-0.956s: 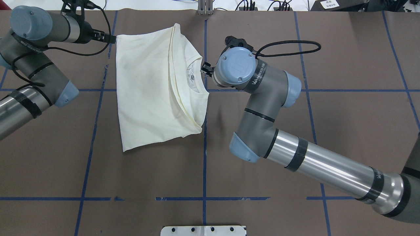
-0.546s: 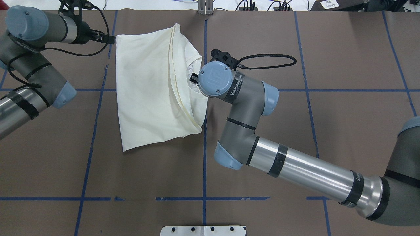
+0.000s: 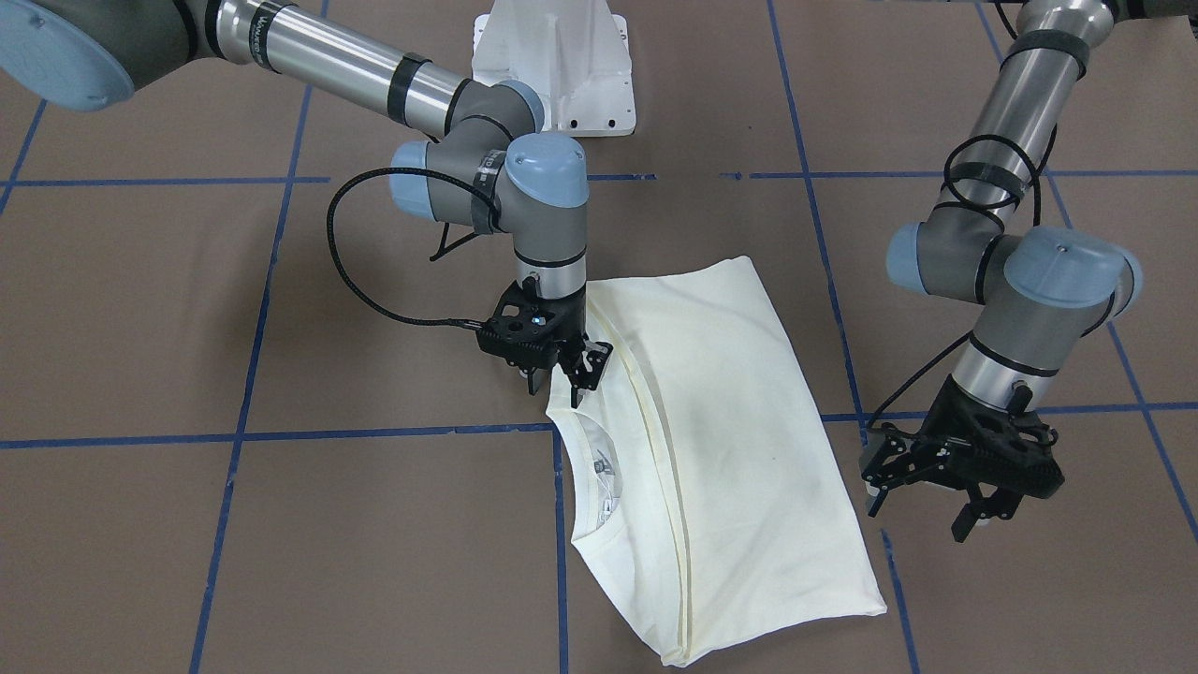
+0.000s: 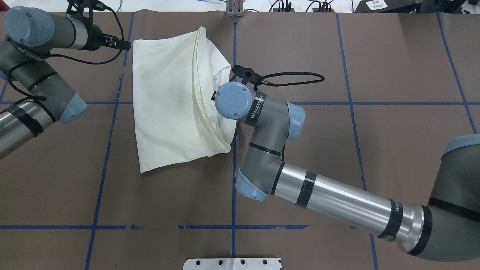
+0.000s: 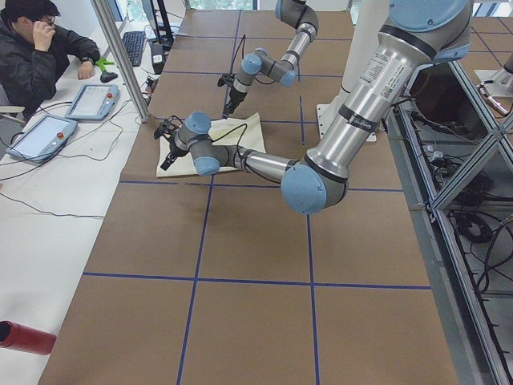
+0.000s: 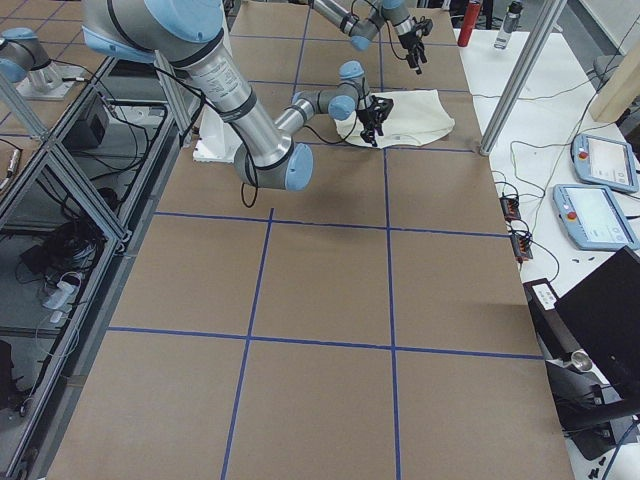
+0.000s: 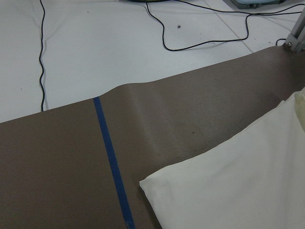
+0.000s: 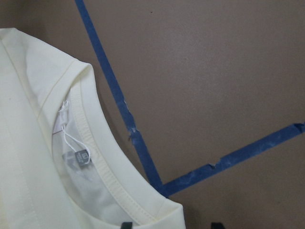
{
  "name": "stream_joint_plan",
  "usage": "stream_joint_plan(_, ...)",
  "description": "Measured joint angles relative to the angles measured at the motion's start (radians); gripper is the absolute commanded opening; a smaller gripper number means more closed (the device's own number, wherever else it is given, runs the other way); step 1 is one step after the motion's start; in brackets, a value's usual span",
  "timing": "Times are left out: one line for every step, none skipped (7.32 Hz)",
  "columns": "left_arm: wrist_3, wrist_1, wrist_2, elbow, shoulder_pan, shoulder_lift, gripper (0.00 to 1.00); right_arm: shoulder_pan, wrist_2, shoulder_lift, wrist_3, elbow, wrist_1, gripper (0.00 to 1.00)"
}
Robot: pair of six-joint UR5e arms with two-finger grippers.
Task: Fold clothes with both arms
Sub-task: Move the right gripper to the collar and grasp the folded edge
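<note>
The cream-white shirt (image 4: 168, 101) lies folded on the brown table, plain side up, its ribbed neck (image 3: 585, 468) and grey label (image 8: 82, 157) showing at one edge. My right gripper (image 3: 560, 379) points down at a tilt at the shoulder edge beside the neck, open, one fingertip over the cloth and the other over bare table. In the overhead view its own wrist hides it. My left gripper (image 3: 922, 505) hovers open just off the shirt's opposite side, near the far corner (image 7: 147, 183), holding nothing.
Blue tape lines (image 4: 233, 180) grid the brown table cover. The white pedestal base (image 3: 552, 65) stands at the robot's edge. A person (image 5: 40, 56) sits beyond the far edge beside teach pendants (image 5: 92, 100) and cables. Bottles (image 6: 472, 20) stand past the far corner.
My right arm has swung in over the shirt, carrying its gripper from beside the collar onto the shoulder edge by the neck. The left arm has barely moved. The shirt lies as before.
</note>
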State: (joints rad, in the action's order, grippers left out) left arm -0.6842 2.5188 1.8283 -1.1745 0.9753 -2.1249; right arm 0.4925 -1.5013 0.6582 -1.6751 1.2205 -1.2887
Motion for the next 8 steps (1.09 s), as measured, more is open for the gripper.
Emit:
stream_joint_plan(0.000, 0.000, 0.000, 0.000, 0.000, 0.000, 1.00, -0.005, 0.007, -0.001, 0.000, -0.008, 0.000, 0.58)
stream_joint_plan(0.000, 0.000, -0.001, -0.001, 0.000, 0.001, 1.00, -0.009, 0.011, -0.001, 0.000, -0.012, 0.000, 0.57)
stream_joint_plan(0.000, 0.000, -0.001, -0.002, 0.000, 0.004, 1.00, -0.013, 0.013, -0.002, 0.000, -0.014, 0.000, 0.56)
stream_joint_plan(0.000, 0.001, 0.000, -0.005, -0.001, 0.009, 1.00, -0.017, 0.017, -0.002, 0.000, -0.014, 0.000, 0.52)
stream_joint_plan(-0.001, 0.003, 0.000, -0.010, -0.001, 0.013, 1.00, -0.021, 0.023, -0.002, 0.000, -0.015, 0.000, 0.25)
stream_joint_plan(-0.001, 0.004, 0.000, -0.014, -0.001, 0.017, 1.00, -0.024, 0.028, -0.002, 0.000, -0.015, 0.000, 0.00)
stream_joint_plan(-0.001, 0.005, 0.000, -0.020, -0.001, 0.024, 1.00, -0.026, 0.030, -0.003, 0.000, -0.015, 0.000, 0.00)
stream_joint_plan(0.000, 0.006, 0.000, -0.025, -0.001, 0.027, 1.00, -0.028, 0.031, -0.003, 0.000, -0.015, 0.000, 0.00)
